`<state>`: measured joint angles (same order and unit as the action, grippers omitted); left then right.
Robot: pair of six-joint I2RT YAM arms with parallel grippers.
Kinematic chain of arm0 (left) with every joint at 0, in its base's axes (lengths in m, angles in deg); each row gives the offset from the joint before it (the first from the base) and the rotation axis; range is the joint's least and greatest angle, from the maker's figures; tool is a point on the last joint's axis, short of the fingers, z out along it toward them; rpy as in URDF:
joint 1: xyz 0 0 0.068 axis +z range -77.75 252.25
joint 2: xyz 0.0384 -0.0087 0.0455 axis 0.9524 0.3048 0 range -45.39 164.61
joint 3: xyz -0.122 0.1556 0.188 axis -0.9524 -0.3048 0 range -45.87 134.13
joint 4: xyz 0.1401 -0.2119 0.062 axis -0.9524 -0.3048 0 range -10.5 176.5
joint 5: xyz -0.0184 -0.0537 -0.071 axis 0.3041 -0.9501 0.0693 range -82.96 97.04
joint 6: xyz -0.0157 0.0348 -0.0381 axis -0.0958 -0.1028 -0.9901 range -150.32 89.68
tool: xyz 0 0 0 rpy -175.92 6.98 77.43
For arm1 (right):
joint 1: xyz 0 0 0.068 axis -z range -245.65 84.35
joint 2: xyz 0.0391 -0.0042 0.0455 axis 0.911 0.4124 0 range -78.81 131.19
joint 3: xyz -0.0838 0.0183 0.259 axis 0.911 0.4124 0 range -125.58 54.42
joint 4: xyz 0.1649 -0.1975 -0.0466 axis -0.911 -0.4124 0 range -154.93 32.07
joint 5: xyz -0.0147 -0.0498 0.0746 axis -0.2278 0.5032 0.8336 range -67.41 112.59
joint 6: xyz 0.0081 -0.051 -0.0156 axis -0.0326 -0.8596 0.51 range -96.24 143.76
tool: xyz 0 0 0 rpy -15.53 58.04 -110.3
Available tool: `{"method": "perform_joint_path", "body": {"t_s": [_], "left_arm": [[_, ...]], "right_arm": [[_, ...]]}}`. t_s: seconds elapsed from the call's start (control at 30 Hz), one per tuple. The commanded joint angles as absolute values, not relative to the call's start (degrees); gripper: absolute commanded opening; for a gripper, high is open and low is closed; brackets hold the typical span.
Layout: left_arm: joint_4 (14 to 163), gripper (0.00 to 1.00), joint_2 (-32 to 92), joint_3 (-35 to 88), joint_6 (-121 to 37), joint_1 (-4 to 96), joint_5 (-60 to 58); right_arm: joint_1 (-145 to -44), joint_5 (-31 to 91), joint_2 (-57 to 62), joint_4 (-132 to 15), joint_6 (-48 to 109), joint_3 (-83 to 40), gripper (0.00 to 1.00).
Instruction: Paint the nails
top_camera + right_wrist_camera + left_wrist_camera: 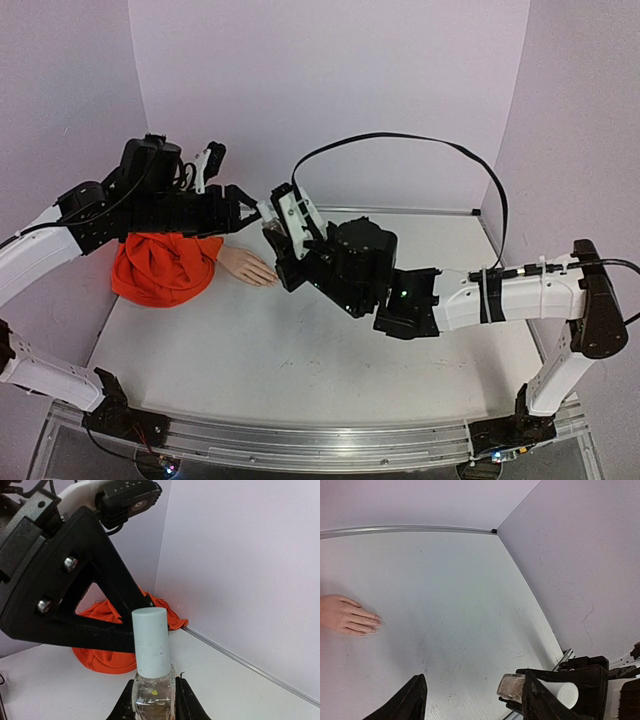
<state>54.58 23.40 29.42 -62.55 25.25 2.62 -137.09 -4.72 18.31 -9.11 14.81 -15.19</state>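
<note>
The pale peach mannequin hand (pixel 250 268) lies flat on the table, its wrist in an orange cloth sleeve (pixel 165 268). Its tiny nails (pixel 376 622) show at the fingertips in the left wrist view. My right gripper (pixel 152 700) is shut on the glass body of a small clear bottle (pixel 152 692), which stands upright with a pale cap (pixel 151 642). My left gripper (pixel 470 705) is open right beside that cap (pixel 567 693). One black finger (pixel 75 605) passes behind the cap, and nothing lies between the left jaws. My right gripper hovers just right of the mannequin hand (pixel 347 615).
The white table (pixel 300 350) is boxed in by lilac walls at the back and both sides. A metal strip (pixel 410 529) runs along the back wall's foot. A black cable (pixel 400 140) arcs over the right arm.
</note>
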Motion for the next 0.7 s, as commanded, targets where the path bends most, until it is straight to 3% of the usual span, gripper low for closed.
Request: {"method": "perform_joint_path", "body": {"t_s": [0.0, 0.17, 0.33, 0.47, 0.53, 0.67], "left_arm": [[54.4, 0.7, 19.4, 28.3, -65.2, 24.9, 11.1], [53.7, 0.79, 15.3, 26.9, -65.4, 25.4, 14.9], [64.1, 0.85, 15.1, 25.8, -62.1, 25.3, -0.1], [64.7, 0.72, 18.0, 27.5, -61.1, 24.8, -5.4], [64.6, 0.61, 18.4, 27.6, -60.8, 24.7, -5.0], [64.6, 0.5, 18.8, 27.6, -60.1, 24.5, -4.5]], "right_arm": [[-137.5, -7.6, 17.2, -4.4, 15.8, -16.3, 0.0], [-137.5, -6.6, 16.5, -4.2, 16.0, -15.4, 0.0], [-137.5, -6.7, 18.2, -5.3, 15.7, -16.9, 0.0], [-137.5, -6.1, 18.7, -5.8, 16.1, -18.0, 0.0], [-137.5, -6.0, 19.0, -6.1, 16.1, -18.3, 0.0], [-137.5, -5.6, 19.4, -6.6, 16.1, -19.0, 0.0]]}}
